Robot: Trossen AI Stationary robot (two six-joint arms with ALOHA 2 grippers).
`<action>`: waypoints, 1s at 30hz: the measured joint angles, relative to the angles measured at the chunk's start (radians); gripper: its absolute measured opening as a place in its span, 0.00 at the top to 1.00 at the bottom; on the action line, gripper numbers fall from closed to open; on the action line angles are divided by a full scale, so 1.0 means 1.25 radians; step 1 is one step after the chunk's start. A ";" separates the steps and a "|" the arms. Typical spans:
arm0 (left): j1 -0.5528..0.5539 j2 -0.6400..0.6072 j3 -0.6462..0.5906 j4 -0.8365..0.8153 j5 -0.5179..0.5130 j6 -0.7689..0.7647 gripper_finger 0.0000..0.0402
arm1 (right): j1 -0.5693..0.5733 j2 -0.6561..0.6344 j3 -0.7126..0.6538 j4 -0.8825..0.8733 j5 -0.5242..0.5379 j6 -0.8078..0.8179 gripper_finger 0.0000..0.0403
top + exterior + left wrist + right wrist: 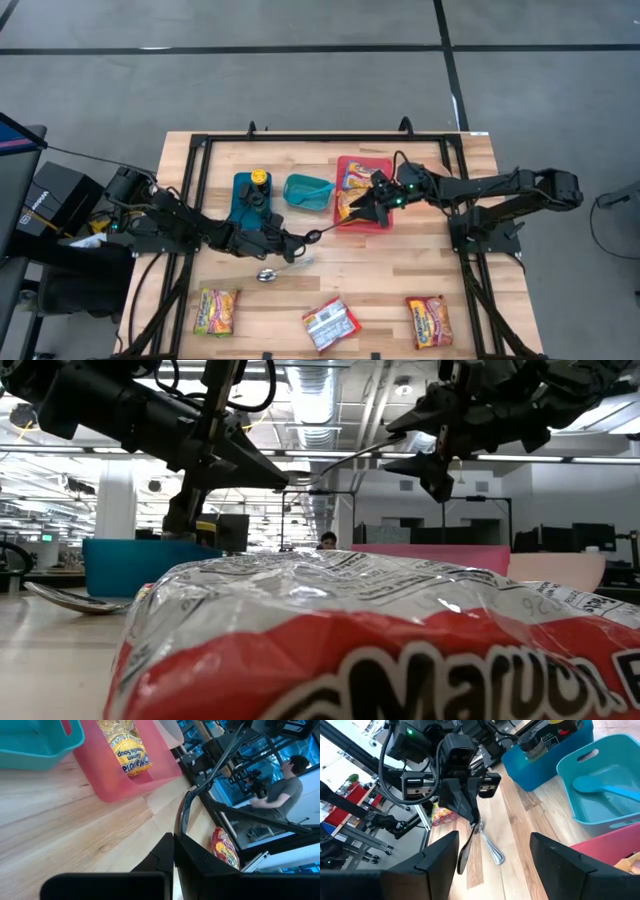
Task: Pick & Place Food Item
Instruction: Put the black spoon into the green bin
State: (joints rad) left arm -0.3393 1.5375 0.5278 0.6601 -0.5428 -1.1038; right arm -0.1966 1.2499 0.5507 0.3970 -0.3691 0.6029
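Note:
A yellow noodle packet (pixel 354 184) lies in the pink tray (pixel 384 222) at the table's middle right. My right gripper (pixel 350 213) hovers open over the tray's near left corner with nothing between its fingers (pixel 440 860). My left gripper (pixel 298 241) is at mid-table, left of the tray, shut on a thin black spoon-like utensil (pixel 464 851). A silver spoon (pixel 268 273) lies flat on the wood just near of it. Three more food packets (pixel 216 310) (pixel 330 323) (pixel 429 320) lie along the near edge. My left gripper pinches the black utensil by its bowl end (pixel 176 834) between its two shut fingers. The fingers come almost level from the table's left and lie along the utensil. Its thin handle (pixel 463 856) sticks out ahead of them, slanting up, clear of the table.
A dark blue bin (pixel 243 200) with a yellow-capped bottle and a teal container (pixel 308 190) stand behind my left gripper. A black frame (pixel 200 150) rims the table. A person sits beyond the table's right side (pixel 287 785).

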 joint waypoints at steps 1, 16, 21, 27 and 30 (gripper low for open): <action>0.000 0.000 0.000 -0.001 -0.001 0.000 1.00 | 0.000 0.000 0.000 0.003 0.000 0.000 0.41; 0.021 0.000 0.000 -0.007 -0.001 0.005 1.00 | 0.049 0.000 0.002 0.041 0.048 0.035 0.41; 0.023 0.000 0.000 -0.007 0.001 0.007 1.00 | 0.048 0.000 0.002 0.042 0.050 0.042 0.41; 0.025 0.000 0.000 -0.007 -0.001 0.007 1.00 | 0.069 0.014 0.001 0.050 0.069 0.069 0.44; 0.026 0.000 0.000 -0.007 -0.001 0.007 1.00 | 0.073 0.032 0.006 0.070 0.082 0.077 0.49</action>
State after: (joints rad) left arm -0.3069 1.5375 0.5278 0.6510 -0.5446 -1.0954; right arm -0.1051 1.2904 0.5578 0.4846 -0.2660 0.6995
